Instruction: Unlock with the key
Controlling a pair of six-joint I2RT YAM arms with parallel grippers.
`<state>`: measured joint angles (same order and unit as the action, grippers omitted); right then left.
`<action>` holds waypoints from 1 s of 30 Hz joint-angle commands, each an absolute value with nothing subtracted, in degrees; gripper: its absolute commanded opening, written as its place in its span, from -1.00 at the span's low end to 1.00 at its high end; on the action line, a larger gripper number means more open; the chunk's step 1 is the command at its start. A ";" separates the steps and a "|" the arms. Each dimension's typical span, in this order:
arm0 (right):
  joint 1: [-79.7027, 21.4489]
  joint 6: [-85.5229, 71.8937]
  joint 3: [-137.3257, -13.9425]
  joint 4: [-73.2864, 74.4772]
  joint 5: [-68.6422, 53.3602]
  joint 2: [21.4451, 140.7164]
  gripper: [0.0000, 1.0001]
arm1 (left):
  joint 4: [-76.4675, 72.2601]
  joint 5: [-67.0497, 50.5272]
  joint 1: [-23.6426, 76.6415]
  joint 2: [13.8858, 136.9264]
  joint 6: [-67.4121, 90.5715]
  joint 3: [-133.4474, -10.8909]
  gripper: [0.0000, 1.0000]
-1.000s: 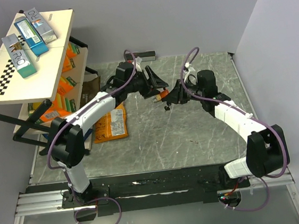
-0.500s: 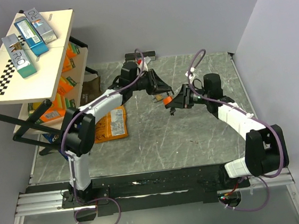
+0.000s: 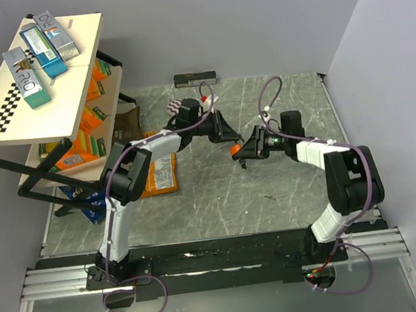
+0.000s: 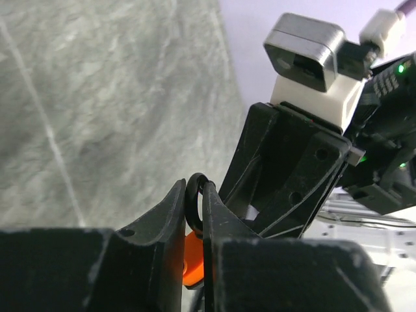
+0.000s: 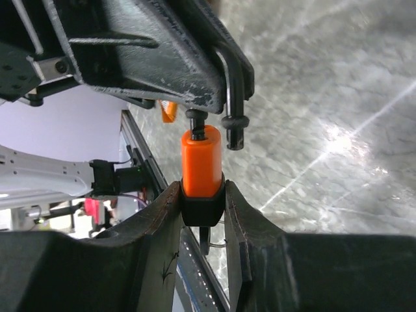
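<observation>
So both arms met over the middle of the marble-look table point(image 3: 220, 199), with the orange padlock point(image 5: 201, 159) strung between them. The left gripper point(image 4: 193, 190) was pinched tight on the padlock's black shackle loop point(image 4: 194, 203); in the left wrist view you could see the loop squeezed between the two fingers, with a bit of orange body peeking out underneath. The right gripper point(image 5: 203, 192) was clamped on the other end, its fingers squeezing the black lower part of the padlock.

From the top camera, the left gripper sat at roughly 10 o'clock of the padlock and the right one at about 4 o'clock, both touching it, with the lock lifted off the table.

The key point(image 5: 204, 238) was just a thin dark sliver poking out below the padlock's black end, between the right fingers. In the top view a tiny dark bit dangled at around 5 o'clock of the padlock. Honestly couldn't tell whether it was seated in the keyhole or only hanging there.

Off at 9 o'clock there was a shelf rack point(image 3: 35, 70) with boxes on top, and an orange packet point(image 3: 156, 178) lay flat on the table beside it.
</observation>
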<state>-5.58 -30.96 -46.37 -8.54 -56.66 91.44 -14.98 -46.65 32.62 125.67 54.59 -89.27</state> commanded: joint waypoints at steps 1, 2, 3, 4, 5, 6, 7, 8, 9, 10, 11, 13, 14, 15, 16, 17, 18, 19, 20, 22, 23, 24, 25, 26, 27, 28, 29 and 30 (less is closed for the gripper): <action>-4.22 -33.14 -47.63 -10.99 -55.99 95.35 -1.00 | -14.07 -47.12 33.49 128.48 46.15 -91.23 -0.74; -4.22 -33.05 -47.90 -10.55 -55.81 97.01 -1.00 | -13.71 -46.67 33.57 129.02 45.79 -91.23 -0.75; -4.13 -32.87 -48.25 -9.15 -54.94 97.90 -1.00 | -13.36 -46.23 33.57 129.63 45.53 -91.40 -0.74; -4.13 -32.70 -49.04 -8.44 -54.41 98.61 -1.00 | -13.10 -45.62 33.57 130.68 45.01 -91.67 -0.75; -4.13 -32.61 -49.39 -7.92 -54.06 100.35 -1.00 | -12.57 -45.35 33.66 131.30 44.83 -91.76 -0.75; -4.22 -32.43 -49.74 -7.30 -53.79 101.15 -1.00 | -12.22 -45.00 33.66 131.83 44.48 -92.02 -0.75; -4.22 -32.52 -50.53 -6.42 -53.09 101.95 -1.00 | -12.04 -44.65 33.75 132.71 43.95 -92.28 -0.75; -4.13 -32.61 -50.80 -6.16 -52.91 103.43 -1.00 | -11.08 -43.87 33.75 133.15 43.51 -92.55 -0.75; -4.13 -32.69 -51.32 -6.07 -52.91 104.14 -1.00 | -10.12 -43.34 33.75 133.59 42.90 -92.90 -0.75; -4.13 -32.87 -51.50 -5.89 -52.56 104.76 -1.00 | -9.15 -42.72 33.75 134.29 41.50 -93.77 -0.76; -4.04 -33.05 -51.76 -5.71 -52.56 106.07 -1.00 | -8.10 -41.24 33.84 134.73 40.61 -94.30 -0.77; -4.04 -32.96 -52.82 -4.75 -51.86 107.66 -1.00 | -4.58 -40.26 33.84 136.05 38.07 -95.97 -0.74; -4.13 -32.96 -53.26 -3.79 -51.51 108.27 -1.00 | -3.44 -38.95 33.84 136.32 37.36 -96.41 -0.71; -4.04 -32.61 -54.13 -3.00 -51.16 108.80 -1.00 | -1.69 -38.24 33.84 136.75 36.57 -97.11 -0.61; -4.04 -32.52 -54.58 -2.38 -50.72 109.77 -1.00 | -0.54 -37.19 33.92 136.93 35.08 -97.55 -0.54; -3.96 -32.52 -55.02 -1.33 -50.28 110.38 -1.00 | -0.18 -36.31 33.93 137.19 34.37 -97.99 -0.49; -4.04 -32.52 -55.80 -1.06 -50.19 111.00 -1.00 | 2.96 -34.65 33.93 137.63 33.84 -99.04 -0.40; -3.96 -32.61 -56.16 -0.88 -50.19 112.05 -1.00 | 4.03 -34.11 33.93 138.07 32.71 -99.75 -0.33; -3.87 -32.69 -56.42 -0.62 -50.01 112.41 -1.00 | 4.91 -33.58 33.93 138.16 32.26 -100.36 -0.24; -3.61 -32.52 -57.21 -0.26 -49.49 113.29 -1.00 | 6.93 -32.08 34.01 138.17 31.29 -101.69 0.03; -3.60 -31.91 -57.56 1.65 -48.96 113.38 -1.00 | 7.12 -31.56 34.01 137.99 31.03 -101.86 0.14; -3.43 -31.47 -58.26 3.67 -47.56 113.47 -1.00 | 7.03 -31.12 33.93 137.03 31.03 -102.04 0.28; -3.25 -31.12 -58.53 4.47 -46.85 113.64 -1.00 | 7.03 -30.68 33.93 136.59 30.94 -102.22 0.34; -3.08 -30.59 -58.88 5.27 -46.32 113.64 -1.00 | 7.03 -30.50 33.93 136.15 30.94 -102.39 0.39; -3.16 -30.32 -59.32 6.58 -45.45 113.73 -1.00 | 6.86 -30.41 34.01 135.19 30.94 -102.74 0.46; -2.99 -30.15 -59.59 7.03 -45.09 113.82 -1.00 | 6.86 -30.76 33.93 134.74 31.11 -102.92 0.48; -2.99 -29.45 -59.85 7.81 -44.74 113.91 -1.00 | 6.86 -30.85 33.93 134.21 31.29 -103.09 0.51; -2.99 -28.92 -60.46 8.69 -44.13 113.91 -0.98 | 7.03 -31.11 33.93 133.25 31.38 -103.53 0.56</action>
